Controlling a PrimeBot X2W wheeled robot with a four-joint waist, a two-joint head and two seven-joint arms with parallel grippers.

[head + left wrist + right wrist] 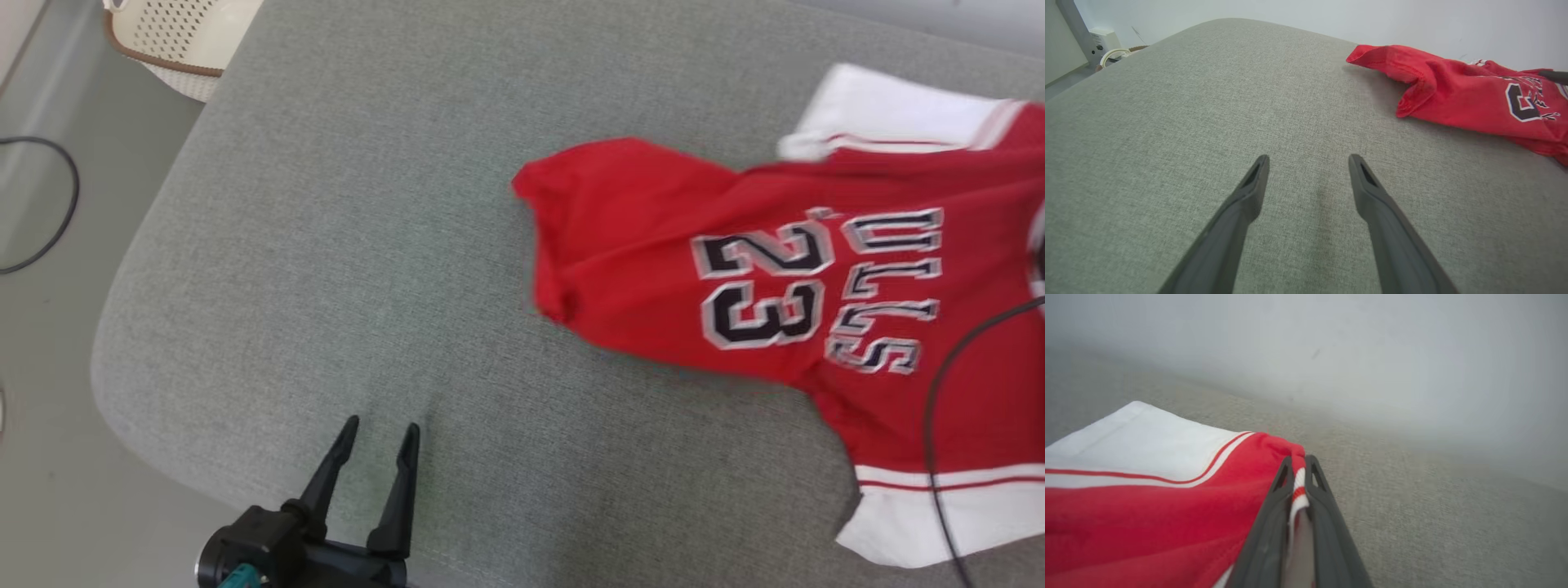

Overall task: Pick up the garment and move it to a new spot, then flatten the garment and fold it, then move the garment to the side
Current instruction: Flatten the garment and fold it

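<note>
Garment (653, 212) clamped in right claw (1299, 462); left claw (382, 426) apart; basket (175, 41) contents unclear.

We see soft, even light in all three views, with only faint shadows, one beneath the folded edge of the jersey (1453, 94) in the left wrist view. In the head view motion blur smears the jersey's lettering and sleeves, while the grey cushion (326, 245) looks sharper. The left wrist lens bows the cushion's far edge. In the right wrist view the wall (1372, 355) and distant cushion are hazy, out of focus.
</note>
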